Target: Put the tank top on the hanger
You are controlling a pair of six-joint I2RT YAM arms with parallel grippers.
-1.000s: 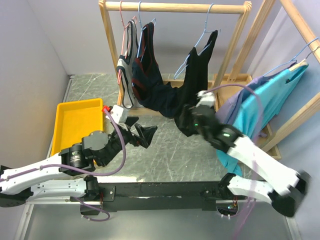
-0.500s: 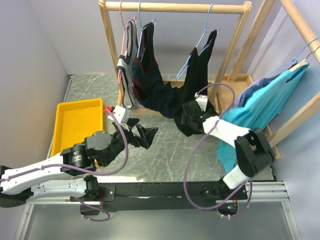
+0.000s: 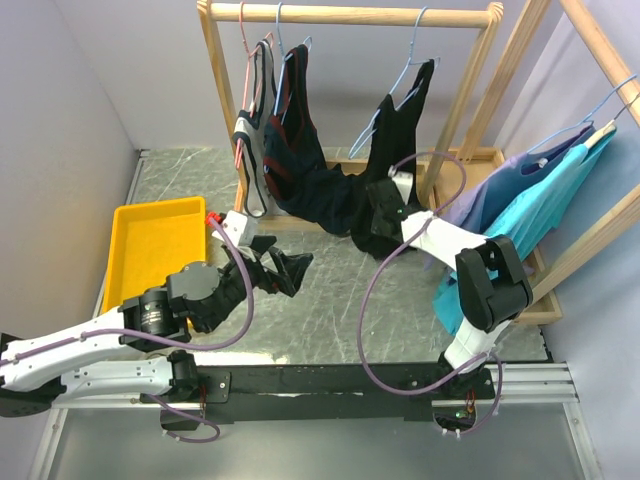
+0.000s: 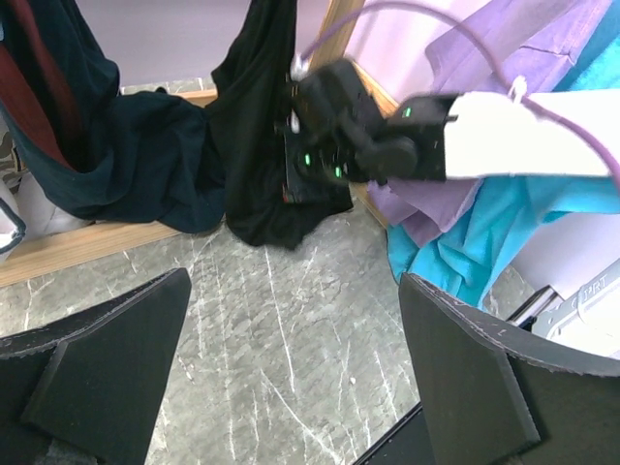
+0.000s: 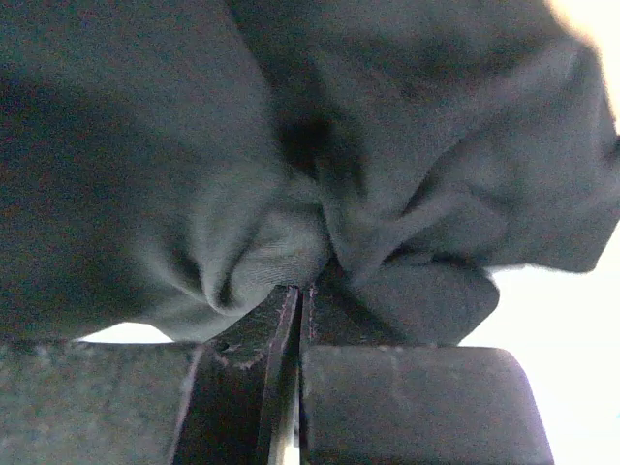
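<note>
Your right gripper [image 3: 384, 214] is at the lower part of the tank top [image 3: 397, 150], and in the right wrist view its jaws are pressed almost together with a bunched fold of the black cloth [image 5: 291, 136] pinched between the fingertips [image 5: 254, 334]. The tank top hangs at about 1 o'clock from the middle of the table [image 3: 330, 300], draped from the light-blue hanger [image 3: 398, 83], whose hook is over the rail of the wooden rack [image 3: 350, 15]. You cannot tell from these views how the straps sit on the wire. The hem end falls to about 7 o'clock from the hook, touching the dark top with red trim [image 3: 297, 135] that hangs beside it at 9 o'clock. Your left gripper [image 3: 290, 268] hovers high over the table at about 8 o'clock from the right one, well apart from the cloth. In the left wrist view its jaws [image 4: 291, 378] are spread wide with nothing between them, and they face the tank top [image 4: 254, 126] and the right gripper [image 4: 320, 160]. A yellow tray [image 3: 150, 240] lies at 9 o'clock on the table, and a teal garment [image 3: 530, 210] hangs at 3 o'clock.
</note>
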